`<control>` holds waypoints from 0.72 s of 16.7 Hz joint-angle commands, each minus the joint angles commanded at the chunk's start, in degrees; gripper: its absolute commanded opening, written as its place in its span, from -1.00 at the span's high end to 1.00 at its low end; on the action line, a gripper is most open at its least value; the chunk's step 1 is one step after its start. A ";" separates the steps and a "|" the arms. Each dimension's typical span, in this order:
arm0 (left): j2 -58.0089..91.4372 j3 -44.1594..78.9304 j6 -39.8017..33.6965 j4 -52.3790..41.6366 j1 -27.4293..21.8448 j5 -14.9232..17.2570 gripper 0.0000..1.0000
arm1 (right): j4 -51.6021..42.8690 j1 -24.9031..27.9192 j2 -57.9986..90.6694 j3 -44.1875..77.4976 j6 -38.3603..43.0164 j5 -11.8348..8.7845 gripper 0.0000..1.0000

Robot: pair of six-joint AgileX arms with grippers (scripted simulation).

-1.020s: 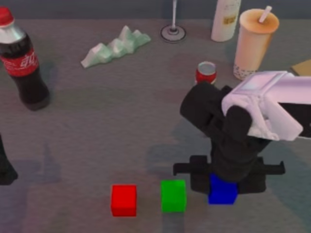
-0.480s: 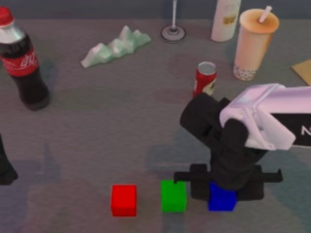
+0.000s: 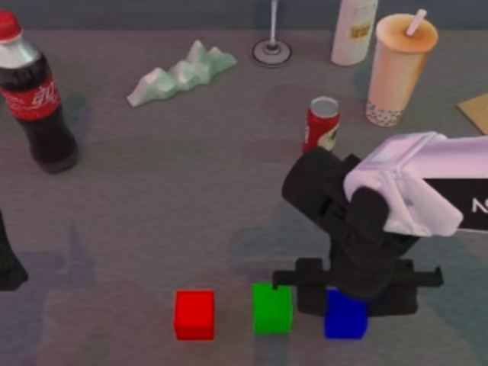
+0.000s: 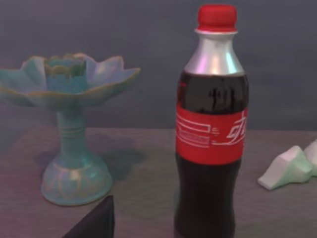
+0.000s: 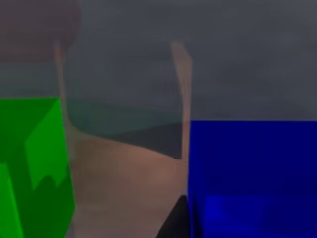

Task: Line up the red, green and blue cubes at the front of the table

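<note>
Nearly done by the look of it: red cube [image 3: 194,313], green cube [image 3: 272,308] and blue cube [image 3: 345,314] sit in a row along the front edge of the table [image 3: 152,198], red leftmost, green in the middle, blue to the right, w/ small gaps between them. Right gripper [image 3: 357,284] is low over the blue cube, arm body covering it from above, so can't tell whether the fingers are spread or closed on the cube, nor whether the blue one is fully set down. Right wrist view shows green and blue side by side, apart, w/ table between. Left gripper is parked at the table's left edge, barely in view; its wrist cam faces a cola bottle [image 4: 212,129] and a teal stand [image 4: 69,134]. What's left, I'd judge: let go of blue if it's held, pull the arm clear.
</note>
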 joint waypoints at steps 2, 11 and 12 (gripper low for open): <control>0.00 0.00 0.00 0.00 0.00 0.00 -1.00 | 0.00 0.00 0.00 0.00 0.00 0.00 -0.81; 0.00 0.00 0.00 0.00 0.00 0.00 -1.00 | 0.00 0.00 0.00 0.00 0.00 0.00 -1.00; 0.00 0.00 0.00 0.00 0.00 0.00 -1.00 | -0.01 -0.07 -0.05 0.01 0.00 0.00 -1.00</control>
